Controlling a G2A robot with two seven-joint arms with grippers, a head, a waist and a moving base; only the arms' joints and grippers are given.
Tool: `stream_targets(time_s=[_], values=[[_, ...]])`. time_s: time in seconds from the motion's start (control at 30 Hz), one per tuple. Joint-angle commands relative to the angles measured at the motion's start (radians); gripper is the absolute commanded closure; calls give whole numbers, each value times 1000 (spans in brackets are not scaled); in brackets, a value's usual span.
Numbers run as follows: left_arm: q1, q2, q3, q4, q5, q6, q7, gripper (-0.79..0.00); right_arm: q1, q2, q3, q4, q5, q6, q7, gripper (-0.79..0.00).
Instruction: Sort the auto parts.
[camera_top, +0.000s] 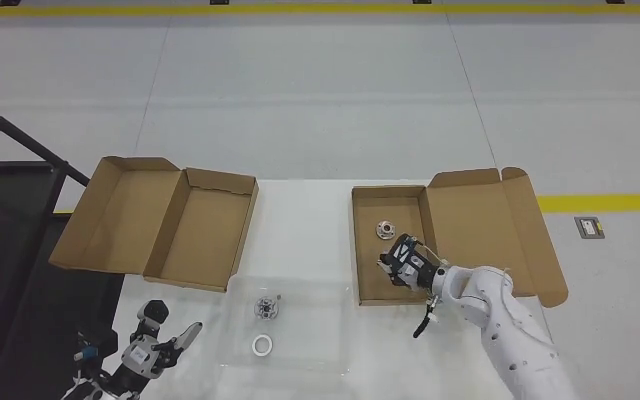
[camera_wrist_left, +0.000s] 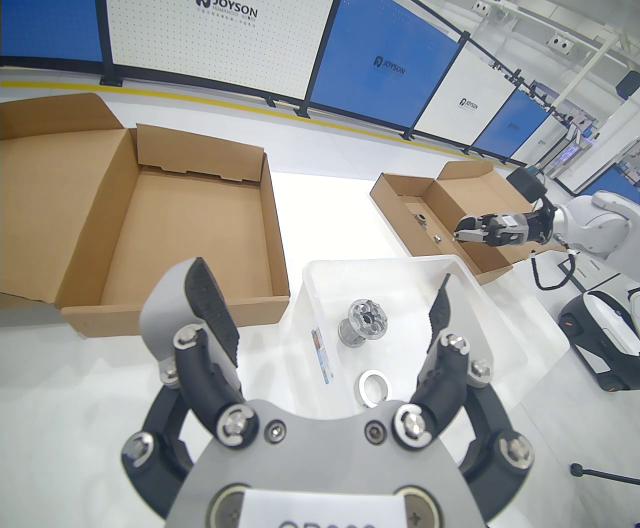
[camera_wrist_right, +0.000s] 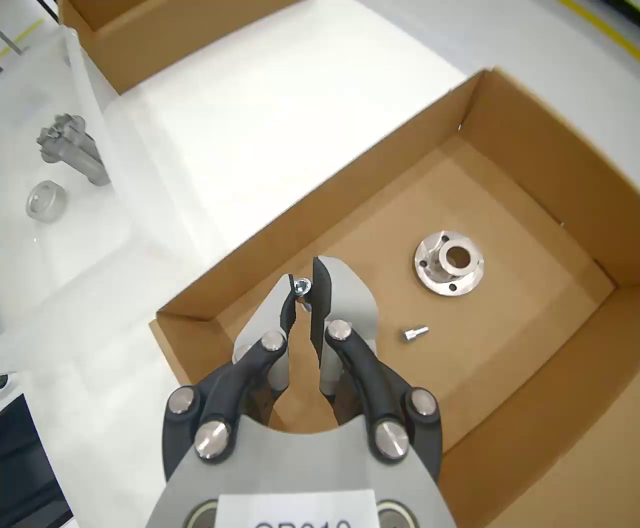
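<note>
My right gripper (camera_wrist_right: 302, 290) hangs over the right cardboard box (camera_wrist_right: 500, 115), shut on a small silver bolt (camera_wrist_right: 302, 287) pinched at its fingertips. On the box floor lie a round flanged hub (camera_wrist_right: 449, 261) and another small bolt (camera_wrist_right: 415, 333). From above, the right gripper (camera_top: 388, 262) sits over that box's (camera_top: 370, 196) near half. A clear plastic tray (camera_wrist_left: 320, 280) holds a ribbed metal hub (camera_wrist_left: 362, 321) and a metal ring (camera_wrist_left: 373, 387). My left gripper (camera_wrist_left: 330, 310) is open, near the table's front left, short of the tray.
A second cardboard box (camera_top: 200, 240) lies open at the table's left, its flap (camera_top: 110, 210) spread further left. The right box's lid (camera_top: 490, 230) lies flat to the right. A black stand (camera_top: 25, 250) borders the table's left side.
</note>
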Motion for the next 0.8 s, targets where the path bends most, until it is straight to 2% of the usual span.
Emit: stream_targets(time_s=[0.0, 0.23, 0.27, 0.33, 0.37, 0.4, 0.43, 0.63, 0.77], values=[[0, 0, 0, 0, 0, 0, 0, -785, 28, -5, -18, 42, 4, 12, 20, 0], [0, 0, 0, 0, 0, 0, 0, -785, 83, -22, -73, 136, 14, 31, 32, 0], [0, 0, 0, 0, 0, 0, 0, -785, 86, -24, -77, 145, 14, 34, 29, -15], [0, 0, 0, 0, 0, 0, 0, -785, 91, -25, -82, 156, 14, 41, 26, -105], [0, 0, 0, 0, 0, 0, 0, -785, 94, -25, -82, 161, 15, 42, 24, -151], [0, 0, 0, 0, 0, 0, 0, -785, 95, -26, -82, 164, 19, 41, 15, -246], [0, 0, 0, 0, 0, 0, 0, -785, 96, -26, -83, 167, 20, 38, 7, -271], [0, 0, 0, 0, 0, 0, 0, -785, 89, -19, -74, 158, -2, 45, -44, -299], [0, 0, 0, 0, 0, 0, 0, -785, 37, -6, -47, 69, -42, 78, -115, -342]])
